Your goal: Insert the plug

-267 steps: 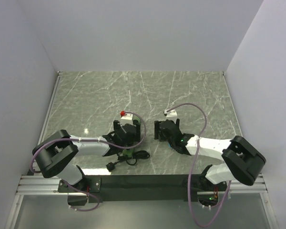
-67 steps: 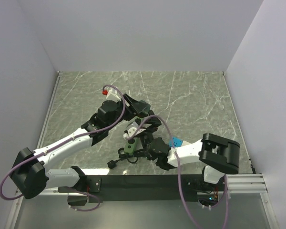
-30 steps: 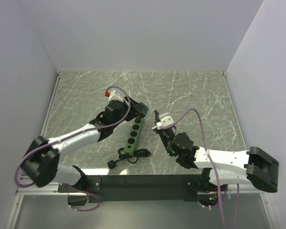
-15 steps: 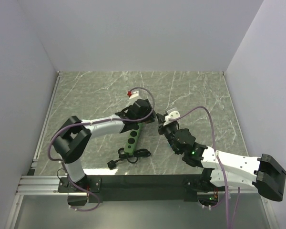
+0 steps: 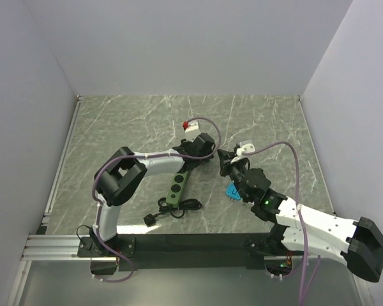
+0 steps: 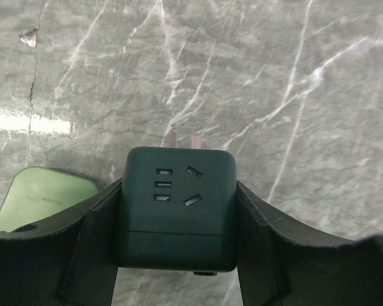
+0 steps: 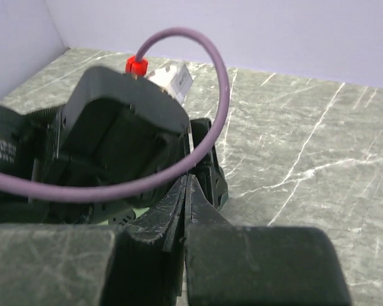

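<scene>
The top view gives layout only: the left gripper (image 5: 207, 153) and right gripper (image 5: 228, 163) sit close together near the centre of the tabletop (image 5: 115, 127), and what either holds is hidden there. The left wrist view supplies it. The left gripper's fingers (image 6: 96, 226) clamp both sides of a dark green plug adapter (image 6: 175, 185), socket face toward the camera, with its metal prongs (image 6: 171, 139) pointing away over bare marble. The green power strip (image 5: 177, 183) lies toward the near edge, with its cord (image 5: 182, 205) coiled at its near end. The right wrist view shows the right gripper's jaws pressed together with nothing between them, aimed at the left gripper. The left arm folds sharply at the elbow and reaches toward the centre. The right arm stretches from the near right corner toward the centre. A blue object (image 5: 233, 190) lies beside it.
</scene>
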{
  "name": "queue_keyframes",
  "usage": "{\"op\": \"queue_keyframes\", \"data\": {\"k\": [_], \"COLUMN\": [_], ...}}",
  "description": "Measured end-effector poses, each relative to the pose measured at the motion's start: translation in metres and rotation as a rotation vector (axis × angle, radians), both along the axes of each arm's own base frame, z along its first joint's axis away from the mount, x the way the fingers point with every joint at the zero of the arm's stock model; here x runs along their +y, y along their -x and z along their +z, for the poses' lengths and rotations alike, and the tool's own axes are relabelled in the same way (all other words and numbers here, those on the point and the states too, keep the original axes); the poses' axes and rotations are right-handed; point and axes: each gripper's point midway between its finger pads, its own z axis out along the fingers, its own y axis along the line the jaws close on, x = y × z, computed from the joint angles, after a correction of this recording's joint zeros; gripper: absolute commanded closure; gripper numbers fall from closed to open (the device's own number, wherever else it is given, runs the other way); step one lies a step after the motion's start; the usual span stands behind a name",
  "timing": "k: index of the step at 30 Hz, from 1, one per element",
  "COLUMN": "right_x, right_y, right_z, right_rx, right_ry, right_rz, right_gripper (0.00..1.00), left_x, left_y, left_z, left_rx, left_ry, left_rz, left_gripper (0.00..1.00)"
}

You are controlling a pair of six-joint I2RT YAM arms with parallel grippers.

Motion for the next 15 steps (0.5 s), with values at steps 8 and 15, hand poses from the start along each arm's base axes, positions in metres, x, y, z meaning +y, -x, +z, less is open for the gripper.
{"op": "queue_keyframes", "data": {"k": [8,15], "right_x": [-0.007,-0.011], "right_y": [-0.006,-0.010], "right_z": [-0.010,-0.013], "right_rx": [0.051,0.073], "right_ry": [-0.026,-0.050], "right_rz": [-0.014,-0.019], "right_gripper": [1.00,1.00], "left_x": [-0.010,-0.010], "left_y": [-0.006,-0.005], "left_z": [-0.009,-0.009], "left_rx": [0.007,0.005], "left_ry": [-0.022,-0.032], "left_rz": [-0.016,-0.023], "left_gripper": [0.80,0.49]}}
